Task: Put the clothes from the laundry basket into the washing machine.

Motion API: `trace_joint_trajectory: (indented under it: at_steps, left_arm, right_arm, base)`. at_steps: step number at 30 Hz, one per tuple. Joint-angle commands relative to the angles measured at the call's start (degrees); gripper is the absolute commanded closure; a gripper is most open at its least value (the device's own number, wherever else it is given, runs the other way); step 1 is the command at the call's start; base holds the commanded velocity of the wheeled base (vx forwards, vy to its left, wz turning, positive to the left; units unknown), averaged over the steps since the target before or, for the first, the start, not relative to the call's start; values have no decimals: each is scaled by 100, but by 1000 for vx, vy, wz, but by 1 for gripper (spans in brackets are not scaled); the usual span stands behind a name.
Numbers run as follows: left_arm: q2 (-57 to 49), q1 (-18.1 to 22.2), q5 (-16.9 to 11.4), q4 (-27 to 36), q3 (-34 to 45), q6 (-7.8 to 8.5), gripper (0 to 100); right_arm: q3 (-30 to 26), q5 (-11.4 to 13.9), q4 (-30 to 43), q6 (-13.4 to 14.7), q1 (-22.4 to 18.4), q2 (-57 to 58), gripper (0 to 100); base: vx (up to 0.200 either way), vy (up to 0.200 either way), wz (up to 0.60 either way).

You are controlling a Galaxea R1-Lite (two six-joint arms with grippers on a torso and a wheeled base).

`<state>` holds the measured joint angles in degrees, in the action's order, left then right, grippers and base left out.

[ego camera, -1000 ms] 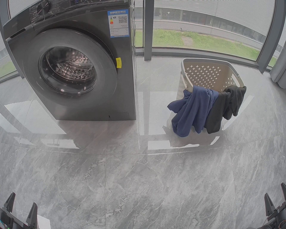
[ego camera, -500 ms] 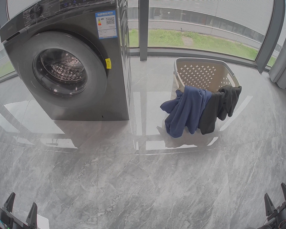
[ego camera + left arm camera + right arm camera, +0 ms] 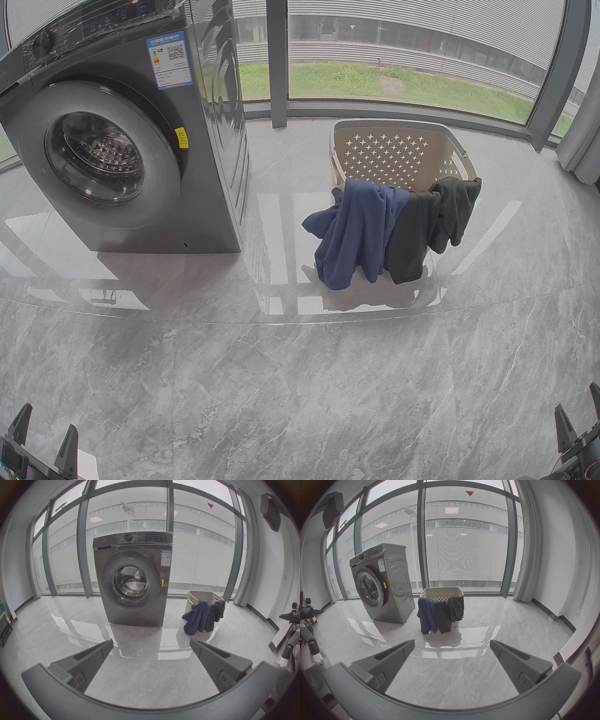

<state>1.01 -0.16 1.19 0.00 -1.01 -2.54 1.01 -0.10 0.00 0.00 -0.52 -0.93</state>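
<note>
Blue garment [image 3: 356, 234] and black garment [image 3: 425, 228] hanging over front rim of laundry basket [image 3: 400, 122], standing just right of washing machine [image 3: 212, 187]. Machine door seemingly shut. Left gripper [image 3: 150, 641] and right gripper [image 3: 452, 642] both gaping, holding nothing, sitting well apart from clothes.

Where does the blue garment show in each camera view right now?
Head view: blue garment hangs over the laundry basket front rim, just right of centre, beside the dark garment.
Left wrist view: blue garment on the laundry basket, beside the washing machine.
Right wrist view: blue garment between washing machine and dark garment.
Shared landmark: the washing machine.
</note>
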Motion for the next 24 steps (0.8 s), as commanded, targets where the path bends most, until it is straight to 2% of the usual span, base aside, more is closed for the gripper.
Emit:
trace_joint_trajectory:
  at_steps: [1, 13, 24]
  left_arm:
    - [-57, -2, 4, 0, 92, -1, 0]
    - [-57, -2, 4, 0, 92, -1, 0]
    - [-57, -2, 4, 0, 92, -1, 0]
  right_arm:
    - [-92, 1, 0, 0, 0, 22, 0]
    - [-92, 1, 0, -9, 0, 22, 0]
    - [-92, 1, 9, -9, 8, 22, 0]
  base:
    - [0, -200, 0]
    - [0, 0, 0]
    - [200, 0, 0]
